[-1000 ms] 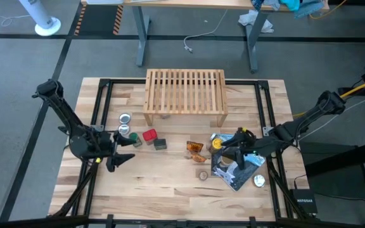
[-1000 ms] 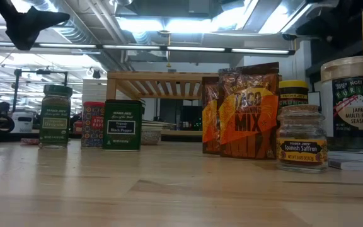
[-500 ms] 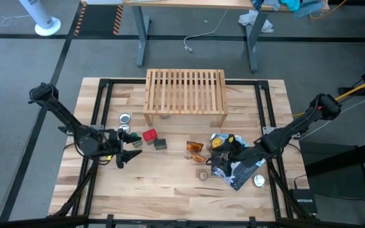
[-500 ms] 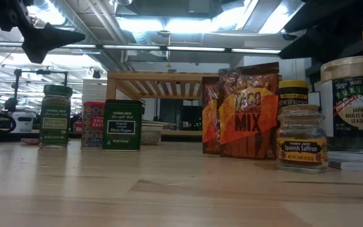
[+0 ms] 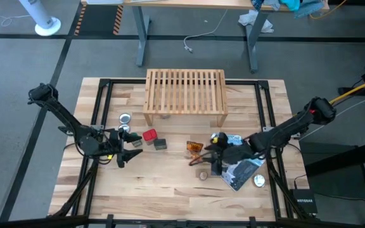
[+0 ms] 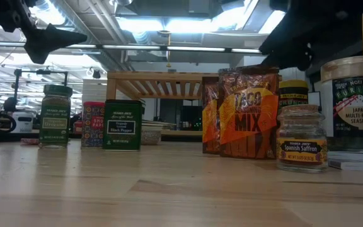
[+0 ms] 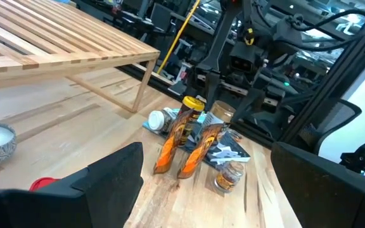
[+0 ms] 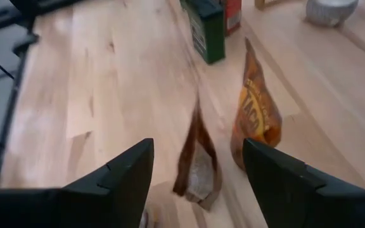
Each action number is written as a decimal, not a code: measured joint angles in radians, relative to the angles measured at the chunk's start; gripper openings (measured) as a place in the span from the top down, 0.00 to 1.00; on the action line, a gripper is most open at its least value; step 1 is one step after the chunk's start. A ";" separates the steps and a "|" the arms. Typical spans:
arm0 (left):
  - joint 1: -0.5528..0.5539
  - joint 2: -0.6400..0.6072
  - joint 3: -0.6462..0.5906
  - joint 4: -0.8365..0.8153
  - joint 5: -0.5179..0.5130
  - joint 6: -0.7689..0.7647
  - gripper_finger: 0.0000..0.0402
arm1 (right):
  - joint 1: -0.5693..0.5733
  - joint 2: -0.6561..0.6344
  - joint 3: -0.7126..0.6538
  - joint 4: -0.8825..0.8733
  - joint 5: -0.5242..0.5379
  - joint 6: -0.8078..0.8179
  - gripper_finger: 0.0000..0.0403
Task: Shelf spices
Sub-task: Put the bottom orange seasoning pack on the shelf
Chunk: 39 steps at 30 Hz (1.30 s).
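Shelf (image 5: 185, 96) at far side of table (image 5: 170, 183), nothing on its slats. In front of shelf toward left: green-capped jar (image 6: 55, 116), red jar (image 5: 149, 135), dark tin (image 5: 161, 144). In front of shelf toward right: two orange packets (image 5: 196, 151) upright, small saffron jar (image 5: 203, 175) nearer table's front edge. Right gripper (image 5: 206, 158) above packets, fingers (image 8: 116, 177) apart, gripping nothing. Left gripper (image 5: 127, 153) raised, left of red jar, fingers wide apart, empty.
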<state>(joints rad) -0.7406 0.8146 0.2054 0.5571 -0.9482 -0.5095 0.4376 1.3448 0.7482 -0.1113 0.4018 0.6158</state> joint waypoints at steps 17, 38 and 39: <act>-0.001 0.000 0.000 -0.027 0.000 -0.006 0.15 | -0.026 0.033 0.105 -0.135 -0.108 0.040 0.38; -0.001 0.000 0.000 -0.027 0.000 -0.006 0.15 | -0.026 0.132 0.105 -0.178 -0.073 0.042 0.39; -0.001 0.000 0.000 -0.027 0.000 -0.006 0.15 | -0.026 0.133 0.105 -0.179 -0.073 0.041 0.39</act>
<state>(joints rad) -0.7414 0.8143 0.2054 0.5302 -0.9485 -0.5153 0.4118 1.4776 0.8532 -0.2901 0.3290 0.6572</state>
